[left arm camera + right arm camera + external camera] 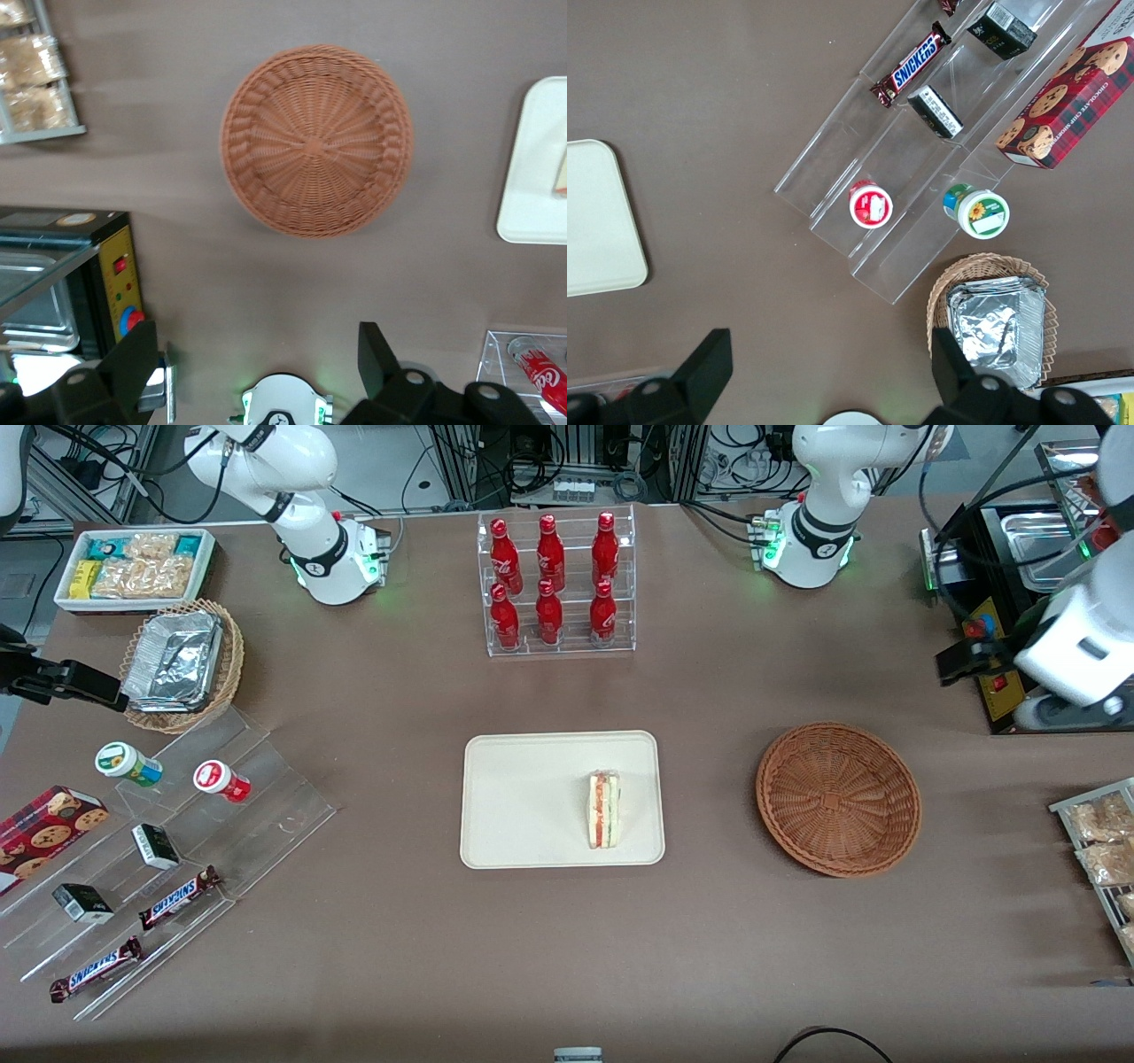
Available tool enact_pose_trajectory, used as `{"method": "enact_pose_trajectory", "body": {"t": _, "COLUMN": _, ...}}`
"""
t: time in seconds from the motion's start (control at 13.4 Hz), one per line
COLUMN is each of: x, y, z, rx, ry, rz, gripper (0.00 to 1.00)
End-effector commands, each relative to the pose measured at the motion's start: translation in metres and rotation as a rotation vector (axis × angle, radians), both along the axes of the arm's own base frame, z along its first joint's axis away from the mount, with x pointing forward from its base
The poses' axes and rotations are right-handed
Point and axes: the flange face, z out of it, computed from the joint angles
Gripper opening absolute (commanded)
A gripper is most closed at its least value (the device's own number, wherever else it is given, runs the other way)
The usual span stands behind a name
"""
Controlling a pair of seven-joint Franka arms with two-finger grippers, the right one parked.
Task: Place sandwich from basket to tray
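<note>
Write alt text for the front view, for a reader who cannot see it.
A wrapped sandwich lies on a cream tray in the middle of a brown table, with the round wicker basket beside it toward the working arm's end, holding nothing. The left arm's pincer hangs open above the table, apart from the basket.

The left arm is drawn up at its own end of the table, apparently high. Its gripper [257, 354] points straight down, fingers [376, 354] spread wide, holding nothing.
</note>
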Motion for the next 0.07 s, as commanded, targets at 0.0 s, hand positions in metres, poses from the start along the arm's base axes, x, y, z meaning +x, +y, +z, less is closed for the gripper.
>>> {"method": "enact_pose_trajectory", "body": {"t": 0.0, "x": -0.0109, "y": 0.0056, "z": -0.0024, "rx": -0.006, "ry": 0.014, "rz": 0.004, "gripper": 1.0}}
